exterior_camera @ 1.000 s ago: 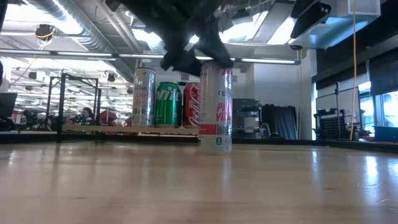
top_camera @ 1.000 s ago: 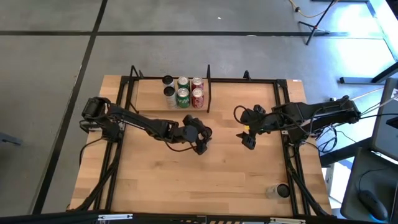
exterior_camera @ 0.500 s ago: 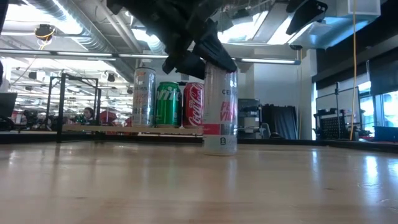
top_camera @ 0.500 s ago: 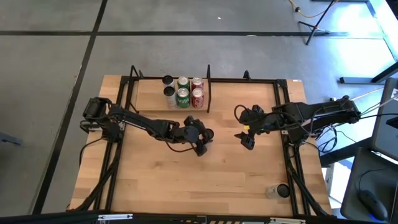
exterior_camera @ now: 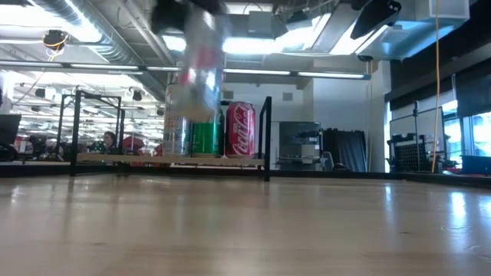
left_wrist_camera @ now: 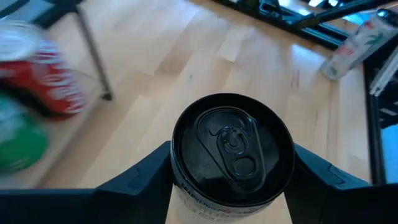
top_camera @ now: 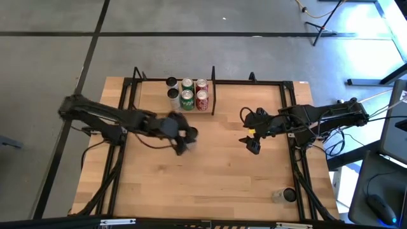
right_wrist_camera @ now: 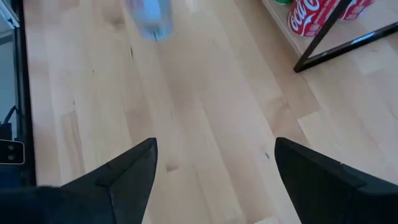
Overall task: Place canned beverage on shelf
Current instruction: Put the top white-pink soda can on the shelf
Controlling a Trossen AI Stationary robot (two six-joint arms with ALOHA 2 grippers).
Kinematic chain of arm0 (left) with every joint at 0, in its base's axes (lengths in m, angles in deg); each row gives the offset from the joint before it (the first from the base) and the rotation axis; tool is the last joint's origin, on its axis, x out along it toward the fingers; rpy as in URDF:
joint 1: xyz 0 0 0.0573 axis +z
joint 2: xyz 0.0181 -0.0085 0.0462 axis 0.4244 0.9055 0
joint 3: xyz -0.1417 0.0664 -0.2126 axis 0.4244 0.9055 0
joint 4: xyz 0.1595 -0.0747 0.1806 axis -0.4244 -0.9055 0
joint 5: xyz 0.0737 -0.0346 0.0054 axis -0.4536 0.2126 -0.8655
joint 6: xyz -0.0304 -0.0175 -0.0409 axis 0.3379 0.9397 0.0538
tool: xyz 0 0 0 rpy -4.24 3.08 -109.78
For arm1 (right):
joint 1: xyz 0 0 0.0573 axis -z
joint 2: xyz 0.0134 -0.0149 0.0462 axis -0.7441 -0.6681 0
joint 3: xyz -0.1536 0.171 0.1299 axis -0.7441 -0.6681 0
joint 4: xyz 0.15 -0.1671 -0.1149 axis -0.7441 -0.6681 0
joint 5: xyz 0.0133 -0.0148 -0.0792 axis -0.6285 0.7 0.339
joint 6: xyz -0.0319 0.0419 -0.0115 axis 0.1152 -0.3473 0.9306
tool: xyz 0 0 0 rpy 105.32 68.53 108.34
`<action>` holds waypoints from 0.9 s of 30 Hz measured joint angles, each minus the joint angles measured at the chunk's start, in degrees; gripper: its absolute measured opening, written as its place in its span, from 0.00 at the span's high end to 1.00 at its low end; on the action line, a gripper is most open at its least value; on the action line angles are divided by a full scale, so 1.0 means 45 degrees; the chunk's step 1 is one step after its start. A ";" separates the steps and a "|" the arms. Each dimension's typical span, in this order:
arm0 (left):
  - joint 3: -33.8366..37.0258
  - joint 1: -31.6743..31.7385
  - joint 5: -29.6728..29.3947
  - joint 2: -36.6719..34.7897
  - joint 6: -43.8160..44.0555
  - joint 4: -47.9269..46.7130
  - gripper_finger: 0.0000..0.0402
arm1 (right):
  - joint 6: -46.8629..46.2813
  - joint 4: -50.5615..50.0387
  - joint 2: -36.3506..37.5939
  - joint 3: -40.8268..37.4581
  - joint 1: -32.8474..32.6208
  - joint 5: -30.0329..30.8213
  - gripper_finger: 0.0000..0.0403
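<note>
A tall silver can with a black lid (left_wrist_camera: 231, 146) and pink print is in my left gripper (top_camera: 182, 137), which is shut on it over the table's middle, near the shelf. In the low view the can (exterior_camera: 201, 69) is blurred and well above the tabletop. The shelf (top_camera: 152, 95), a light-wood board in black rods, stands at the table's far edge and holds several upright cans (top_camera: 188, 94), silver, green and red. My right gripper (top_camera: 252, 141) is open and empty to the right of the middle; its wrist view shows the can (right_wrist_camera: 149, 18) farther off. My left gripper pinches the can's upper wall just below the lid's rim (left_wrist_camera: 177, 183) between its two fingers (left_wrist_camera: 140, 177), one on either side. The fingers slant down from above. The can stands upright in the hold, lifted clear of the table.
A black upright rod (top_camera: 213, 89) closes the shelf's right end, next to the red cans (exterior_camera: 240, 130). A silver can with a black lid stands at the near right corner. Bare wood (top_camera: 191, 184) lies between the arms and the near edge.
My left gripper has gone toward the table's left edge and up, still shut on the silver can. The can, which stood on the tabletop a second ago, is now lifted clear, upright, and in front of the shelf's cans. My right gripper has kept still.
</note>
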 joint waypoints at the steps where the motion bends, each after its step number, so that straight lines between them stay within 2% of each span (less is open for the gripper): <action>1: -0.0033 0.0062 -0.0008 -0.0492 0.0026 -0.0649 0.47 | 0.0098 0.0031 0.0000 0.0000 0.0000 0.0000 0.23; 9: 0.0070 0.1059 -0.1847 -0.3194 0.0350 -0.6278 0.47 | 0.0569 0.0482 0.0000 0.0000 0.0198 -0.0001 0.23; 15: 0.1376 0.3253 -0.1879 -0.4886 -0.1370 -0.6169 0.47 | 0.0818 0.0563 0.0000 0.0000 0.0745 -0.0006 0.23; 18: 0.2404 0.4858 -0.1143 -0.5748 -0.2781 -0.5036 0.47 | 0.0957 0.0569 0.0000 0.0000 0.1052 -0.0048 0.23; 21: 0.3526 0.6605 0.0625 -0.6408 -0.4023 -0.3429 0.47 | 0.1379 0.0632 0.0000 0.0000 0.1413 -0.0355 0.23; 24: 0.4534 0.8380 0.2242 -0.6603 -0.5310 -0.2153 0.47 | 0.1808 0.0835 0.0000 0.0000 0.1845 -0.0434 0.23; 27: 0.5081 0.9971 0.3123 -0.6521 -0.6369 -0.1601 0.47 | 0.2056 0.1172 0.0000 0.0000 0.2356 -0.0923 0.23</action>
